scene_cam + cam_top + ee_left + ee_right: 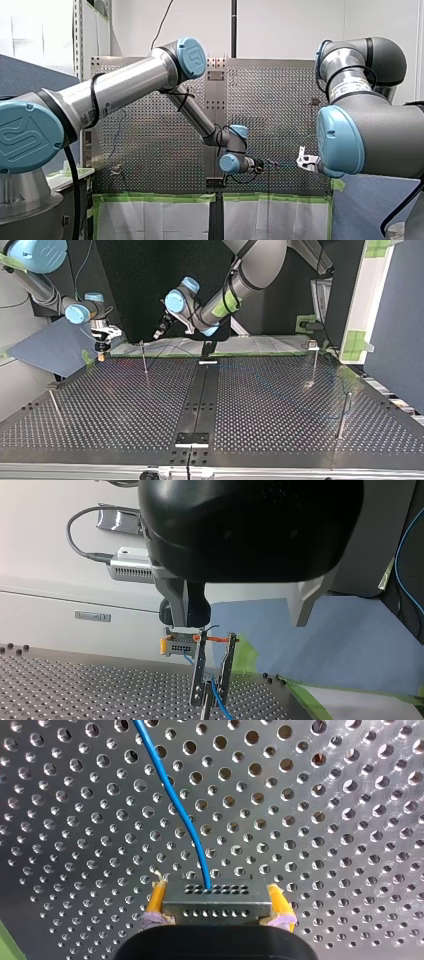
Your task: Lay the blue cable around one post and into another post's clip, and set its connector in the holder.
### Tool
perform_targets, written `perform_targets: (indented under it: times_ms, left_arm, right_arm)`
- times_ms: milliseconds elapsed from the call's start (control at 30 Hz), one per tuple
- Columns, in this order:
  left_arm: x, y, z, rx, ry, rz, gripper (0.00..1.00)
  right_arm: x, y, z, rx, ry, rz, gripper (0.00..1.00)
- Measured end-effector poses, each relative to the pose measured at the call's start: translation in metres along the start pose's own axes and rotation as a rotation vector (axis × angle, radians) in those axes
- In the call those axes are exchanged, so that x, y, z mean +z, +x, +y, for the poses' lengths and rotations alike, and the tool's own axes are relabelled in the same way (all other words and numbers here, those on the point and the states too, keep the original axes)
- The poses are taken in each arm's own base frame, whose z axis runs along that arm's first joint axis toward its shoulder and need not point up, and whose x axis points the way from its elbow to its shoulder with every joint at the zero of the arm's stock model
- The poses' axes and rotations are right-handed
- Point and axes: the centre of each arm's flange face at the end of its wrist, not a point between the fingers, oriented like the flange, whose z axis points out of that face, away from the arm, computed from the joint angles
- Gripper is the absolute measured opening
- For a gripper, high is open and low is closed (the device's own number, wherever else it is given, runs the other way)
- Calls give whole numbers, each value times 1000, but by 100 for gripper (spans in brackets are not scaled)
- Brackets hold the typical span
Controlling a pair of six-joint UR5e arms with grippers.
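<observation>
In the right wrist view, my right tool pinches the connector between yellow pads. The cable leaves the connector's face and curves away above the tabletop.

In the left wrist view, my left tool has its fingers wide open and empty, and the cable is at the narrow metal prongs of a post's clip. Just beyond them hangs the right tool with the connector, clear of the tabletop.

In the top view, a post stands nearest at the left and a second post at the right. Farther back are a third post and a fourth post. A faint blue line over the tabletop's right half may be cable slack. At the far edge, the left tool is just beside the third post's top. The right tool hangs over the far left corner.
</observation>
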Motion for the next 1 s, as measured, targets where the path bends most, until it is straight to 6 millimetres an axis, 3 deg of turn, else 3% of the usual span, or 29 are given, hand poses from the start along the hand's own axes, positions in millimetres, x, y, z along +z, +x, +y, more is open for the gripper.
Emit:
perform_targets:
  times_ms: [500,1000]
  left_arm:
    - [-5,0,-3,22,-10,13,100]
    - [-36,-48,-7,-2,-69,-100,100]
  right_arm:
    - [0,-1,0,1,0,-2,0]
    - [-1,-3,1,2,-2,-8,0]
